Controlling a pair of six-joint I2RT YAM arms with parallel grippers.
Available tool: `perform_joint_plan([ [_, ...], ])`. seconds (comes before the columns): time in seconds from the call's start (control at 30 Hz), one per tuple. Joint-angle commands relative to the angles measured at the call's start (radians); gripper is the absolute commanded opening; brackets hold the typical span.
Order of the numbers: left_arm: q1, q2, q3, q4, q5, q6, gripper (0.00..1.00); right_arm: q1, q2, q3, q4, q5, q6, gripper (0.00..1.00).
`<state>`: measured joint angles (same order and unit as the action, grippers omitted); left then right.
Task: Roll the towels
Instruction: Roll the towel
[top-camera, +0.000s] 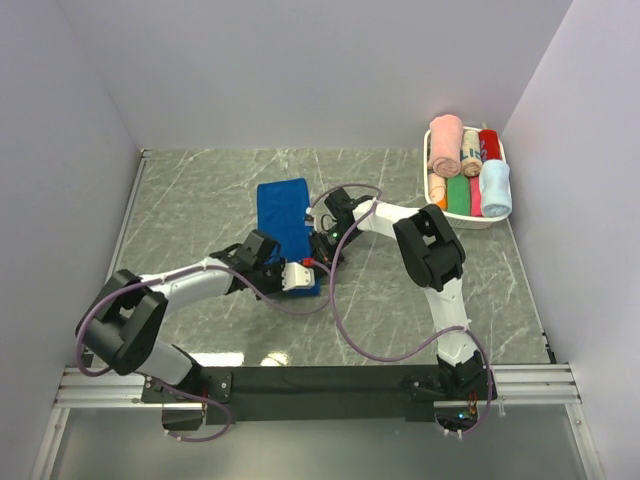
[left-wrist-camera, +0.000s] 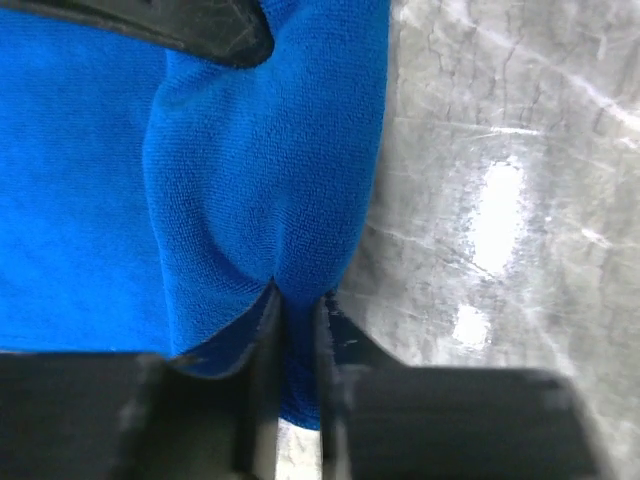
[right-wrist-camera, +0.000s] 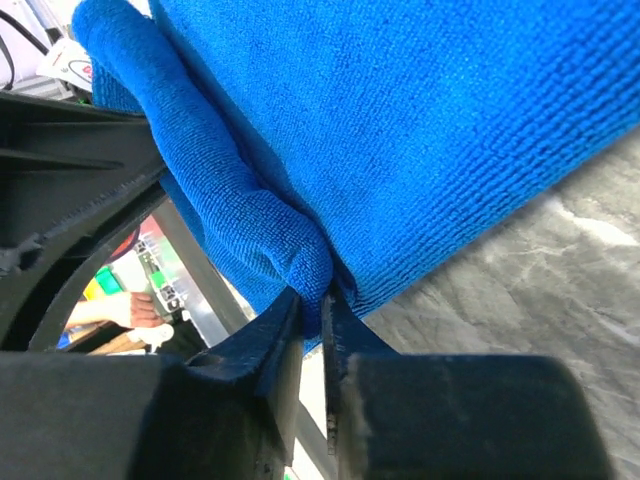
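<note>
The royal blue towel (top-camera: 283, 212) lies flat in the middle of the table, its near end bunched into a thick fold. My left gripper (top-camera: 308, 282) is shut on that fold at the near left corner; in the left wrist view the towel (left-wrist-camera: 250, 180) is pinched between the narrow jaws of the gripper (left-wrist-camera: 300, 315). My right gripper (top-camera: 320, 258) comes in from the right and is shut on the rolled edge of the towel (right-wrist-camera: 240, 200), the cloth squeezed between the tips of the gripper (right-wrist-camera: 312, 300). The pale blue towel (top-camera: 495, 188) sits rolled in the basket.
A white basket (top-camera: 432, 150) at the back right holds rolled pink, green, red and beige towels. Grey walls close in the marble table on three sides. The arm bases and a black rail run along the near edge.
</note>
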<state>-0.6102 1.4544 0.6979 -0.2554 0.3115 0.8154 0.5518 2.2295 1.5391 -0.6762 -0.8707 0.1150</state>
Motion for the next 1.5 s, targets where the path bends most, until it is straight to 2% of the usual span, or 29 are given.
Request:
perform_joint_plan([
  [0.0, -0.003, 0.081, 0.044, -0.194, 0.075, 0.008, 0.1, -0.001, -0.022, -0.016, 0.029, 0.082, -0.034, 0.28],
  [0.07, 0.004, 0.119, 0.074, -0.284, 0.121, 0.002, 0.07, -0.024, -0.078, -0.04, 0.05, 0.094, -0.034, 0.37],
  [0.1, 0.019, 0.13, 0.101, -0.312, 0.136, 0.002, 0.04, -0.035, -0.102, -0.072, 0.078, 0.108, -0.035, 0.45],
  [0.2, 0.067, 0.182, 0.173, -0.435, 0.204, 0.005, 0.01, -0.101, -0.217, -0.15, 0.127, 0.14, -0.046, 0.53],
  [0.23, 0.084, 0.219, 0.193, -0.467, 0.224, 0.001, 0.01, -0.119, -0.288, -0.175, 0.16, 0.154, -0.055, 0.62],
  [0.27, 0.102, 0.242, 0.242, -0.531, 0.259, 0.005, 0.01, -0.159, -0.33, -0.204, 0.185, 0.168, -0.064, 0.63],
  [0.3, 0.136, 0.27, 0.27, -0.573, 0.283, 0.01, 0.01, -0.176, -0.371, -0.271, 0.208, 0.185, -0.095, 0.77],
  [0.37, 0.168, 0.363, 0.363, -0.649, 0.322, 0.037, 0.01, -0.208, -0.493, -0.338, 0.271, 0.222, -0.141, 0.78],
  [0.5, 0.228, 0.565, 0.518, -0.849, 0.411, 0.074, 0.01, -0.245, -0.671, -0.48, 0.281, 0.289, -0.282, 0.78],
  [0.63, 0.244, 0.676, 0.624, -0.895, 0.408, 0.074, 0.01, -0.219, -0.903, -0.553, 0.262, 0.387, -0.379, 0.74],
  [0.73, 0.245, 0.739, 0.698, -0.923, 0.402, 0.061, 0.01, -0.138, -0.982, -0.583, 0.234, 0.397, -0.471, 0.7],
  [0.83, 0.245, 0.791, 0.747, -0.943, 0.399, 0.051, 0.01, -0.031, -0.989, -0.586, 0.224, 0.432, -0.564, 0.66],
  [0.97, 0.251, 0.822, 0.753, -0.943, 0.4, 0.036, 0.01, 0.181, -0.93, -0.564, 0.282, 0.487, -0.643, 0.64],
  [1.07, 0.253, 0.827, 0.753, -0.941, 0.4, 0.028, 0.03, 0.264, -0.855, -0.55, 0.355, 0.548, -0.705, 0.67],
  [1.1, 0.254, 0.833, 0.755, -0.943, 0.399, 0.027, 0.04, 0.302, -0.837, -0.553, 0.412, 0.564, -0.736, 0.71],
  [1.23, 0.256, 0.844, 0.764, -0.94, 0.391, 0.019, 0.04, 0.355, -0.707, -0.54, 0.52, 0.611, -0.798, 0.73],
  [1.47, 0.26, 0.85, 0.762, -0.93, 0.391, 0.011, 0.06, 0.418, -0.601, -0.531, 0.593, 0.589, -0.89, 0.72],
])
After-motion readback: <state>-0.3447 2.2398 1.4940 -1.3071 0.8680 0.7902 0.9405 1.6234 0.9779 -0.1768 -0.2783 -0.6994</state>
